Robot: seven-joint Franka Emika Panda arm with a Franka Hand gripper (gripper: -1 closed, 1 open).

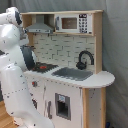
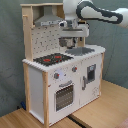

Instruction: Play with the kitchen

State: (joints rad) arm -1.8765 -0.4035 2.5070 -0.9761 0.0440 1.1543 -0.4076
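1. The kitchen point(image 2: 62, 75) is being shown in both exterior views as a white toy unit trimmed in light wood, standing on a wooden floor point(image 2: 100, 112) before a grey backdrop point(image 2: 10, 60).
2. Nearest in the second exterior view, its front is being presented: an oven door point(image 2: 64, 95) with a window and bar handle, and two knobs point(image 2: 57, 76) above it.
3. Beside the oven, toward the second exterior view's right, a cupboard door point(image 2: 90, 75) with a dark panel is being seen.
4. On the top, a hob point(image 2: 51, 59) with red rings is being displayed at the second exterior view's left end.
5. In the first exterior view, a grey sink point(image 1: 72, 73) is being seen set into the counter, with a black faucet point(image 1: 84, 60) curving behind it.
6. Farther back, a tiled back wall point(image 1: 57, 50) is being shown, and above it a grey hood point(image 1: 40, 26) and a microwave point(image 1: 72, 23) with a keypad.
7. No writing is being made out anywhere.
8. The arm point(image 2: 97, 12) is being held over the sink area in the second exterior view, with the gripper point(image 2: 74, 34) hanging below the hood; whether its jaws are spread or pressed together cannot be told.
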